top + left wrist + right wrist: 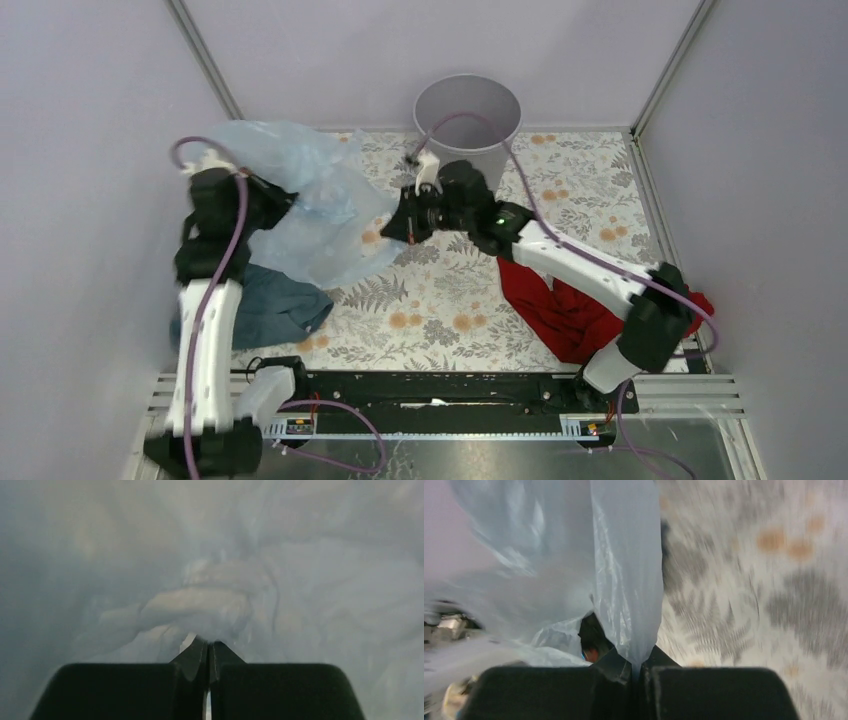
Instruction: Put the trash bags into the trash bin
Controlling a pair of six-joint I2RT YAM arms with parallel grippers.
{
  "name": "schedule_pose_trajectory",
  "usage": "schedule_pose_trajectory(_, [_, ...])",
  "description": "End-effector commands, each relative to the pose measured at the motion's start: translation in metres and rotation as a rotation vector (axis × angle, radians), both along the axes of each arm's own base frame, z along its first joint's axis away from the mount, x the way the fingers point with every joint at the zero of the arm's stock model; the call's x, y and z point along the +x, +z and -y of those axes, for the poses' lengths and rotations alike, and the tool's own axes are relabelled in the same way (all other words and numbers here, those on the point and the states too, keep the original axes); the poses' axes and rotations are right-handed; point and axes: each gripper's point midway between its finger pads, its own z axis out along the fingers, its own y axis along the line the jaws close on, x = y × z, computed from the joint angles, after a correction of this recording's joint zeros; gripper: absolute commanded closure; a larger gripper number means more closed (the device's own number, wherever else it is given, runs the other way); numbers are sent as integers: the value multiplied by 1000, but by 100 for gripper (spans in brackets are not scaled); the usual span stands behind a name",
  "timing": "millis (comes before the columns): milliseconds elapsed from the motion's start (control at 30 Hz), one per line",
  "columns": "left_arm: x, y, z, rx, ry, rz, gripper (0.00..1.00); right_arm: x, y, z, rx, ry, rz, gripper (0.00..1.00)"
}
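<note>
Bag (pixel 320 205) pale blue, see-through, crinkled, glossy. Stretched between both grippers over far-left table (pixel 450 300), left of bin (pixel 467 115), not in it. Left gripper (pixel 207 649) clenched on bunched film. Right gripper (pixel 640 661) pinching bag edge, sheet creased above fingers.

In the left wrist view the bag (pixel 300 580) was only a soft grey blur, from above its near edge hid part of the teal cloth (pixel 270 305), and in the right wrist view, beside the bag, the tablecloth (pixel 749 605) was motion-smeared.
</note>
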Motion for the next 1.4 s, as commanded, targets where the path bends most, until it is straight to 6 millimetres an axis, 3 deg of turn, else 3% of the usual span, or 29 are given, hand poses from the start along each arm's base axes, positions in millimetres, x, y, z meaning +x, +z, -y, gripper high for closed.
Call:
schedule_pose_trajectory(0, [-12, -25, 35, -70, -198, -100, 100, -14, -21, 5, -34, 30, -125, 100])
schedule_pose_trajectory(133, [-53, 120, 38, 26, -209, 393, 100, -7, 50, 9, 5, 25, 22, 100])
schedule_pose_trajectory(200, [-72, 155, 46, 40, -252, 522, 100, -12, 79, 11, 54, 45, 75, 100])
schedule_pose_trajectory(233, [-75, 160, 48, 33, -264, 547, 100, -15, 88, 13, 77, 49, 95, 100])
schedule_pose_trajectory(267, [-72, 158, 49, 26, -267, 556, 100, -17, 92, 16, 94, 45, 110, 100])
schedule_pose_trajectory(333, [-48, 126, 32, 4, -166, 448, 100, -15, 86, 24, 104, 2, 128, 100])
schedule_pose_trajectory(433, [-14, 26, -9, 21, 55, 14, 100, -8, 43, 39, 22, -73, 66, 100])
schedule_pose_trajectory(500, [-3, 8, 1, 75, -44, -59, 100, -8, 15, 49, -30, -84, 3, 100])
schedule_pose_trajectory(567, [-3, 21, 23, 89, -189, 44, 100, -14, 7, 60, -44, -96, 6, 100])
schedule_pose_trajectory(667, [-28, 56, 52, 96, -323, 250, 100, -24, 9, 75, -18, -109, 56, 100])
schedule_pose_trajectory(767, [-41, 62, 70, 102, -427, 289, 100, -30, 15, 83, 0, -110, 88, 100])
schedule_pose_trajectory(967, [-53, 55, 108, 55, -626, 269, 100, -35, 23, 84, 36, -93, 105, 100])
schedule_pose_trajectory(1167, [-43, 18, 159, 61, -724, 128, 100, -38, 32, 77, 80, -63, 104, 96])
schedule_pose_trajectory(1267, [-42, 15, 181, 20, -769, 126, 100, -41, 28, 79, 69, -61, 91, 83])
schedule_pose_trajectory(1367, [-42, 6, 205, -22, -819, 110, 100, -47, 19, 84, 57, -61, 59, 81])
